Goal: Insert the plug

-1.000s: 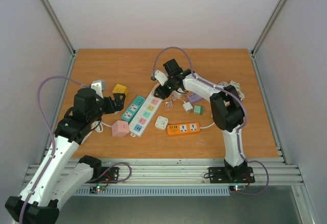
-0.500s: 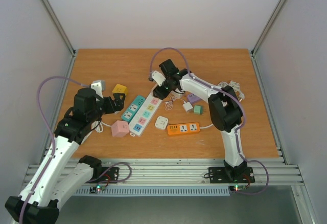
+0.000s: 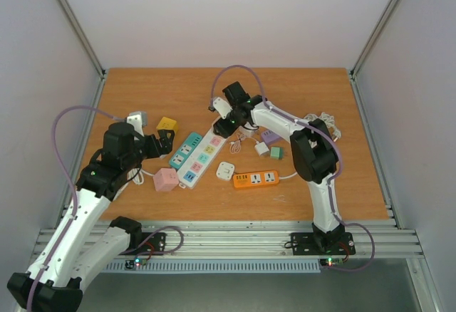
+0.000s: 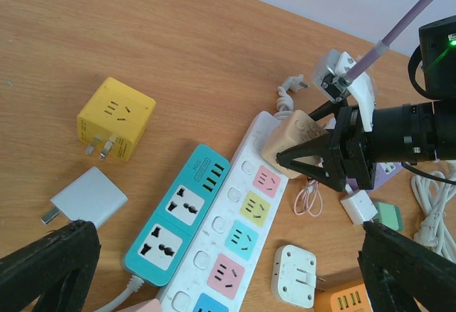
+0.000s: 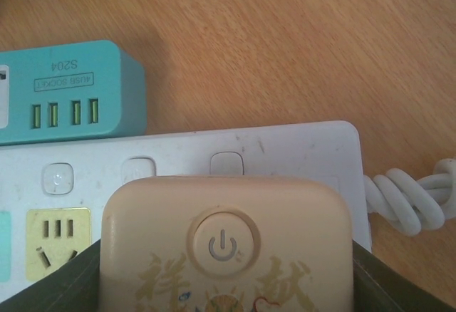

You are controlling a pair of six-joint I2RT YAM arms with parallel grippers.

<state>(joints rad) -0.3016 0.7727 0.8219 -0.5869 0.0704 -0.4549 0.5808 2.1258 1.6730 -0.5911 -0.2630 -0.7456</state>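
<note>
Spanning the middle of the table (image 3: pixel 142 91), the white power strip (image 3: pixel 201 157) lies on a slant, its long axis running from the near left up to the far right, with its row of coloured sockets along that line. A teal power strip (image 4: pixel 182 223) lies just beside it on the left, parallel to it.

The right arm reaches across to the far end of the white strip, and it is plainly the arm placed for the job. The right fingers (image 4: pixel 320 162) are partly closed on the beige plug (image 4: pixel 285 137), one on each side of its body, with its face and power button turned up toward the right wrist camera. The plug sits over the far end of the strip, just beyond the pink socket (image 4: pixel 267 182), the second in the row. Its pins are hidden beneath the body, so I cannot tell whether they have entered anything or merely rest above the strip.

My judgement is that the insertion depends on lining the plug up with the end socket hidden beneath it and then pressing straight down.

The left fingers (image 4: pixel 50 269) are spread wide and hold nothing, hovering well to the left of both strips.
</note>
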